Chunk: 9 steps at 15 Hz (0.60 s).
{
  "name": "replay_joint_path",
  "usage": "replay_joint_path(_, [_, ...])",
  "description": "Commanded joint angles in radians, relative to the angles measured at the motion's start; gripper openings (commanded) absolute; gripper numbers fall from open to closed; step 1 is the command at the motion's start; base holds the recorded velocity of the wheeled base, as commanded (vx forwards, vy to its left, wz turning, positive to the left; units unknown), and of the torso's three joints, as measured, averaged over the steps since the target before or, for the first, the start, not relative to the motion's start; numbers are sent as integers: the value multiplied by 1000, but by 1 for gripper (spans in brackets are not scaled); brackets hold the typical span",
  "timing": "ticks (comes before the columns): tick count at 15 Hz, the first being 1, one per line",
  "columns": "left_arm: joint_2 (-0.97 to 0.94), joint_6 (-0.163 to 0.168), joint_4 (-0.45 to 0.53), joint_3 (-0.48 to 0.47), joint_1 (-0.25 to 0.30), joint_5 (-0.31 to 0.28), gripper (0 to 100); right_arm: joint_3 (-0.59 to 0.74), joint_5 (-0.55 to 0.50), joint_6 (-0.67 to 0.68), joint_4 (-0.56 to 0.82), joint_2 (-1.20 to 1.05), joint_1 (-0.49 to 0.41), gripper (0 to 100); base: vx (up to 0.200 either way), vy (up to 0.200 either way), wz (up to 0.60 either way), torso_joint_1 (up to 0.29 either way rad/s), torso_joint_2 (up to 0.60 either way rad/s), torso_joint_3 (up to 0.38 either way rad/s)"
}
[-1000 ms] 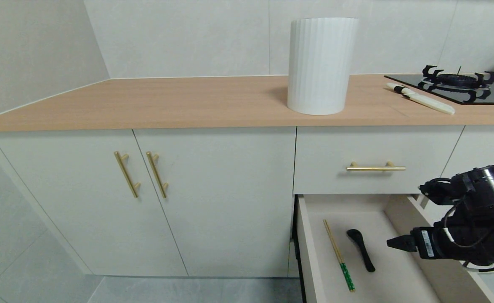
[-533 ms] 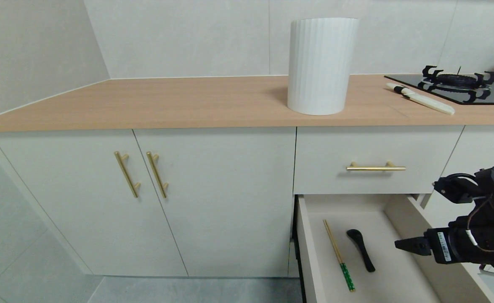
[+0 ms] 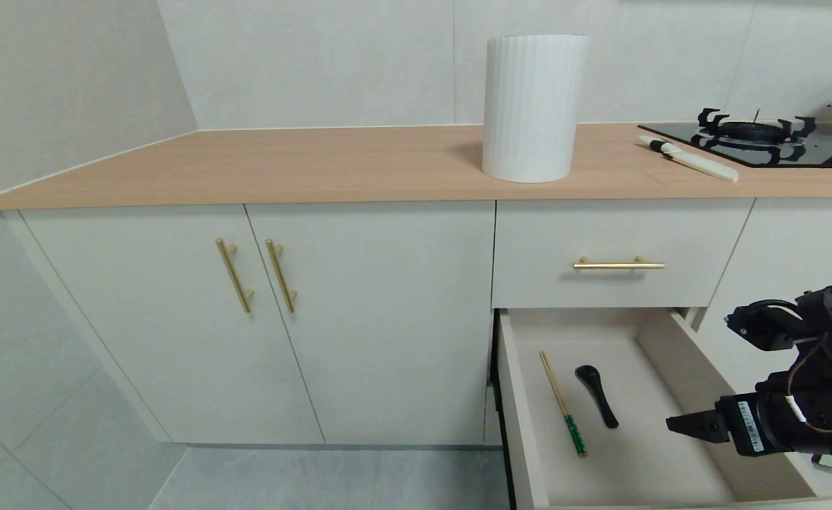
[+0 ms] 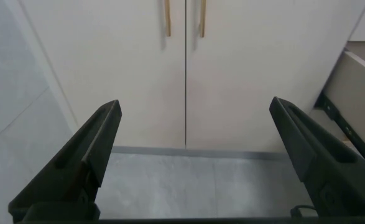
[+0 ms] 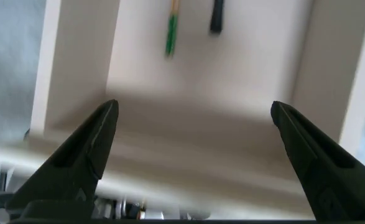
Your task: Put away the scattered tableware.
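Tableware sits on the countertop [image 3: 317, 166] and in the open drawer [image 3: 517, 418] below. Right gripper [image 5: 193, 109], jaws wide apart, hangs over the drawer's front; left gripper [image 4: 194, 109], likewise spread, faces cabinet doors [image 4: 232, 81]. Knife [image 3: 692, 160] on countertop; chopsticks [image 3: 561, 414] beside black spoon [image 3: 597, 395] in drawer.

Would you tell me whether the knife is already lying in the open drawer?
No, the knife lies on the countertop beside the stove, while the drawer holds chopsticks and a spoon.
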Motion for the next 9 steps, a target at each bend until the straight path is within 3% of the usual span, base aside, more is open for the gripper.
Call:
replay_joint_path(1, [0, -1, 0, 0, 0, 0, 100, 0, 1, 0, 11, 9, 9, 100, -200, 0, 0, -2, 7, 2])
replay_joint_path(3, [0, -2, 0, 0, 0, 0, 100, 5, 1, -20, 16, 12, 17, 100, -200, 0, 0, 5, 5, 0])
replay_joint_path(9, [0, -2, 0, 0, 0, 0, 100, 9, 59, -185, 214, 0, 30, 100, 0, 0, 0, 0, 0, 0])
